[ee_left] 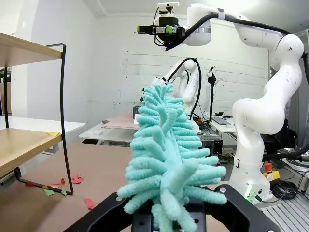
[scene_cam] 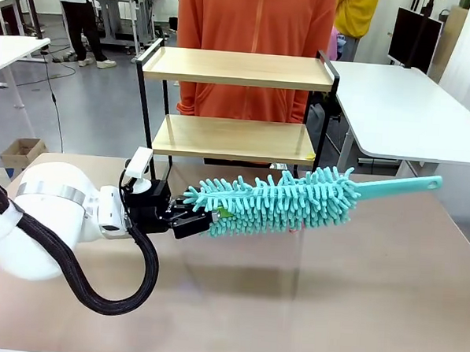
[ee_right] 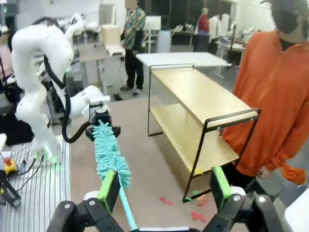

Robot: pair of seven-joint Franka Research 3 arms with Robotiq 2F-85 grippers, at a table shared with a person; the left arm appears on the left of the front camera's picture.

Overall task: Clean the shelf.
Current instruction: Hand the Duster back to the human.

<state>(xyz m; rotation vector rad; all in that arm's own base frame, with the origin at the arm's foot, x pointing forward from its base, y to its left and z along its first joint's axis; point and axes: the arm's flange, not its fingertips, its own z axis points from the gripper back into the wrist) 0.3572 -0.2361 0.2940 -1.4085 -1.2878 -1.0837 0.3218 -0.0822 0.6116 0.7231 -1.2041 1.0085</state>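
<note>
Beyond the left end effector [scene_cam: 187,218], clamped on the fluffy end of a teal duster [scene_cam: 285,201], stands the shelf [scene_cam: 239,69]: two pale boards, black frame. Held by soft fibres, the duster could slip. The right end effector [ee_right: 164,191] hangs open above.

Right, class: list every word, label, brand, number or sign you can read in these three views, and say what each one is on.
None can be read.
Shelf: bare wooden boards, no print.
Teal duster: no label.
Left gripper, shut on the duster's fluffy end: no legible marking.
Right gripper, jaws open: plain green pads.
</note>
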